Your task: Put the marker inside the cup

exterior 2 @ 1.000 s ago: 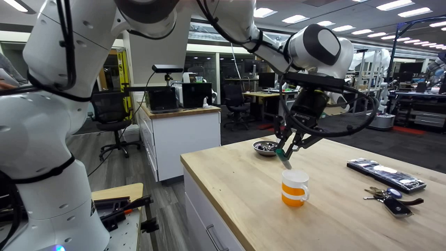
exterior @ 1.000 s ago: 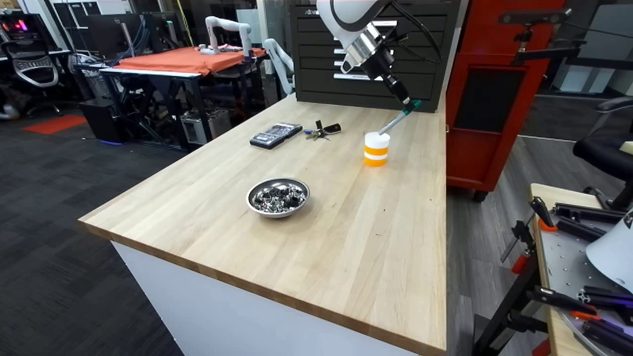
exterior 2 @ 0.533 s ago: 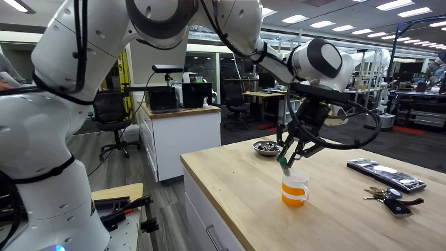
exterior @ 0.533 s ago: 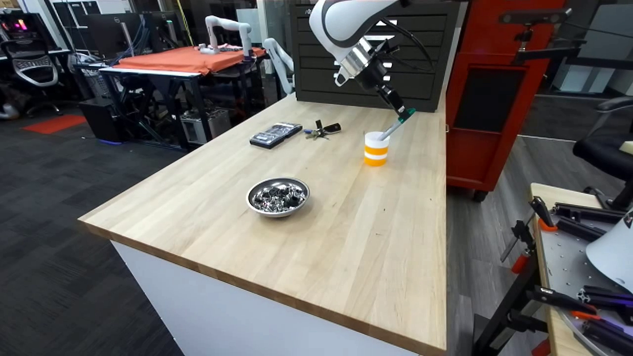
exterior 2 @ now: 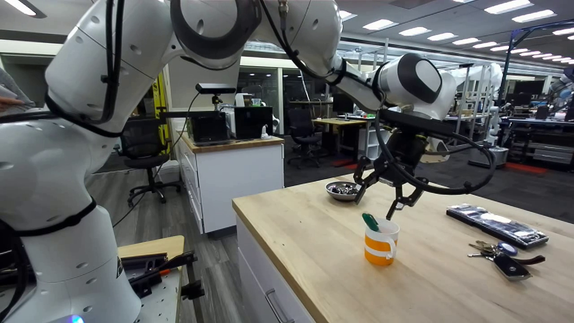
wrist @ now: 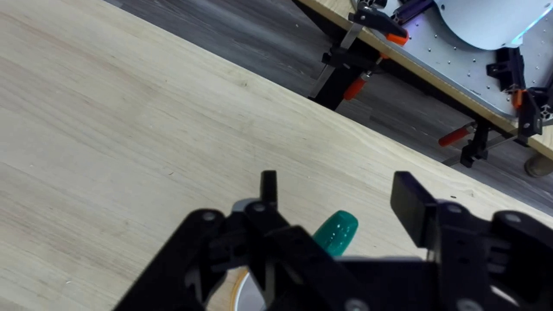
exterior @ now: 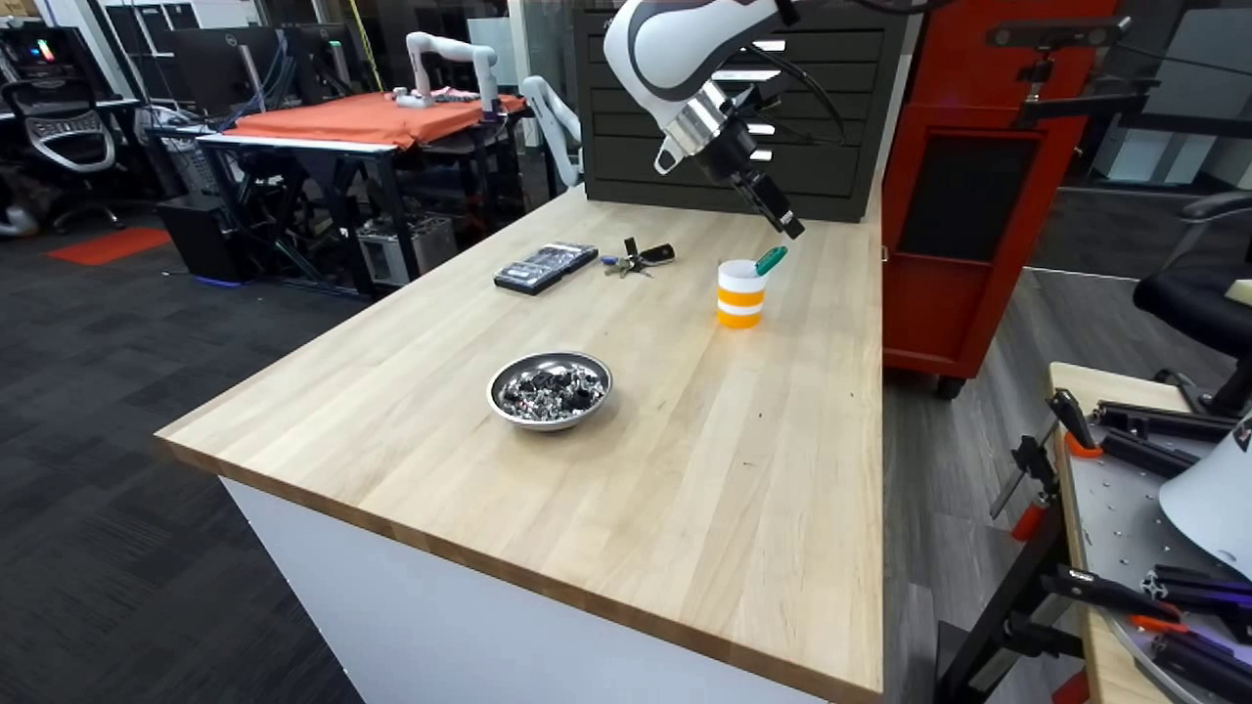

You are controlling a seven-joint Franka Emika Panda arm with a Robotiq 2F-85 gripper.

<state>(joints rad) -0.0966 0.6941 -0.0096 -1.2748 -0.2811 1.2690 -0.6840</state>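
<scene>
The cup (exterior: 740, 294), white with orange bands, stands upright on the table in both exterior views, its handle showing in an exterior view (exterior 2: 380, 247). Inside it leans the marker (exterior 2: 370, 222); only the green end (exterior: 772, 260) sticks out over the rim, and the paler part is hidden by the cup wall. Just above hangs my gripper (exterior 2: 373, 211), jaws spread apart and nothing between them. From the wrist, the marker's green end (wrist: 338, 231) shows below and between the spread fingertips, not touching them, while a piece of cup rim (wrist: 239, 291) peeks out behind the linkage.
A metal bowl (exterior: 550, 424) of small parts sits on the table. A flat black device (exterior 2: 497, 225) and a bunch of keys (exterior 2: 506, 260) lie on the cup's other side. A dark drawer cabinet (exterior: 675, 176) rises behind the arm. The table edge (wrist: 302, 101) runs near the cup.
The gripper came down with the marker, then opened and let it go. The marker dropped deeper into the cup, and the cup shifted slightly.
</scene>
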